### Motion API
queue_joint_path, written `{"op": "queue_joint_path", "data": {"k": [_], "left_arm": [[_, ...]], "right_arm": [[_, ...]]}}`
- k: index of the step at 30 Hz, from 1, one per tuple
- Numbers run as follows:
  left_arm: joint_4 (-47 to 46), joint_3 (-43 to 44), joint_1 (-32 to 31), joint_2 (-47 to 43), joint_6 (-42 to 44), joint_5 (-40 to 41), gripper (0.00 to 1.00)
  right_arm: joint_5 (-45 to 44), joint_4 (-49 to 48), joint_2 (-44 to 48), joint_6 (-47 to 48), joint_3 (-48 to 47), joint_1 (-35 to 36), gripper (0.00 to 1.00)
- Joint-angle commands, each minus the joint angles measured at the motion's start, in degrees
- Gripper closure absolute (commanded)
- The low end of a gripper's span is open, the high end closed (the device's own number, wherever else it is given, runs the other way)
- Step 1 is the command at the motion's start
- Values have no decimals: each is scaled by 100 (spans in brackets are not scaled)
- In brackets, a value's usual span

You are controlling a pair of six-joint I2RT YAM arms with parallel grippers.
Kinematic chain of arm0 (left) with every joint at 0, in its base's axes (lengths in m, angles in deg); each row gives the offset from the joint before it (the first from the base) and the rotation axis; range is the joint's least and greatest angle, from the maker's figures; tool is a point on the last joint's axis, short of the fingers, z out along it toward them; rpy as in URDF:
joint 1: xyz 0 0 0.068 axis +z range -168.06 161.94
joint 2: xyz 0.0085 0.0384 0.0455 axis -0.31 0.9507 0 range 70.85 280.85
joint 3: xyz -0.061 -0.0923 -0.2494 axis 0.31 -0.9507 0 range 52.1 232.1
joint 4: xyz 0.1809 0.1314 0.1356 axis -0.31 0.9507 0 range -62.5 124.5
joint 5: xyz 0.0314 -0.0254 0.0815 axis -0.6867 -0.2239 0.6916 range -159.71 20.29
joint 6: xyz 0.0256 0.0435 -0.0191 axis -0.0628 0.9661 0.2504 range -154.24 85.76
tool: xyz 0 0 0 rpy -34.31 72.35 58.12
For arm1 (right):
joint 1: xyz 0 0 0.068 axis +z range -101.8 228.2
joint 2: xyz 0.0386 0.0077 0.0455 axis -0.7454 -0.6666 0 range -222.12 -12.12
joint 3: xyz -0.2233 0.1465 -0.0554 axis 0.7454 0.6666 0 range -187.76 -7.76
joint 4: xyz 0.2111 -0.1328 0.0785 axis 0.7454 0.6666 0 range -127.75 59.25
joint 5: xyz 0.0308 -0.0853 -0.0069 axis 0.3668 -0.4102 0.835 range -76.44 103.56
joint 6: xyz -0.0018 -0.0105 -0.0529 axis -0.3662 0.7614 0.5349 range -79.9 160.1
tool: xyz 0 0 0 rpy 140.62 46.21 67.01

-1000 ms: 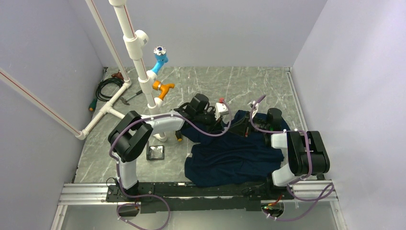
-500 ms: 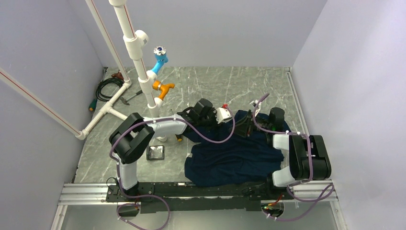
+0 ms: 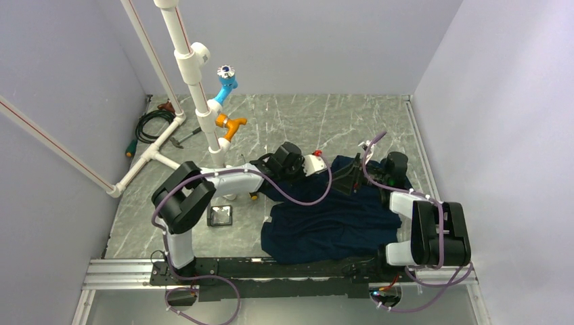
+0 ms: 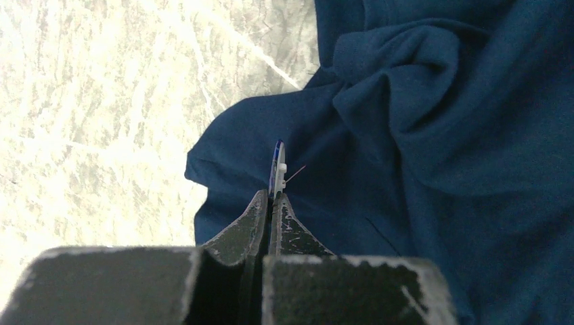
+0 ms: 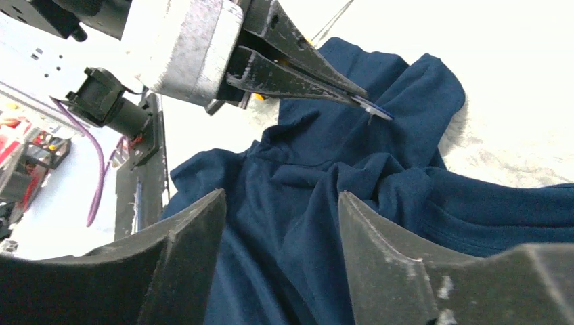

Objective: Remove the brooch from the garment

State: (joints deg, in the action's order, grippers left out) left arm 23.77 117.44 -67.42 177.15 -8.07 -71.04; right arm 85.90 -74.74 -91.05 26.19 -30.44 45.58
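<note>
The dark navy T-shirt (image 3: 332, 220) lies crumpled on the marbled floor in front of the arms. My left gripper (image 4: 272, 196) is shut on the brooch (image 4: 278, 166), a thin disc seen edge-on with its fine pin sticking out to the right, held just above the shirt's upper-left edge (image 4: 406, 135). In the right wrist view the left gripper (image 5: 355, 95) holds the brooch (image 5: 372, 108) apart from the cloth (image 5: 318, 203). My right gripper (image 5: 281, 196) is open and empty, low over the shirt's folds. In the top view the grippers face each other, left (image 3: 328, 166) and right (image 3: 352, 177).
A white pipe frame (image 3: 196, 88) stands at the back left with a light-blue fitting (image 3: 227, 81) and an orange fitting (image 3: 230, 125). A coiled cable (image 3: 152, 125) lies behind it. A small dark square object (image 3: 220, 217) lies left of the shirt.
The left gripper has shifted a little to the left and down over the shirt's top edge. The right arm's elbow has swung right and its wrist has drawn back slightly.
</note>
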Motion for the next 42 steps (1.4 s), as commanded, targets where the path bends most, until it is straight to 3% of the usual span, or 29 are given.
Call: {"op": "queue_joint_path", "data": {"k": [1,3,5,10,14,20,27,32,42], "left_arm": [[499,183,12,-591,-291,-634,100],[921,373,6,-710,-401,-1186,100],[1337,619,16,-754,-563,-1598,100],[1883,1012,183,-921,-1011,-2634,100],[1834,1239,464,-973,-1703,-3697,100],[978,1149,765,-1068,-2687,-4949,100],[-258,804,779,-1123,-3722,-5846,100],[-1075,593,780,-1081,-4383,-6158,100],[-1568,428,763,-969,-4837,-6176,100]], "right_arm": [[32,413,387,472,-202,-81,29],[69,978,560,874,-335,-82,18],[125,1927,643,1497,-631,-97,14],[194,4937,837,3864,-1531,-135,13],[320,5791,1214,4198,-1802,-184,14],[630,6413,1643,4138,-2064,-275,17],[782,6270,1814,3664,-2035,-275,26],[704,5508,1907,2753,-1840,-275,28],[960,5537,2001,2554,-1850,-222,32]]}}
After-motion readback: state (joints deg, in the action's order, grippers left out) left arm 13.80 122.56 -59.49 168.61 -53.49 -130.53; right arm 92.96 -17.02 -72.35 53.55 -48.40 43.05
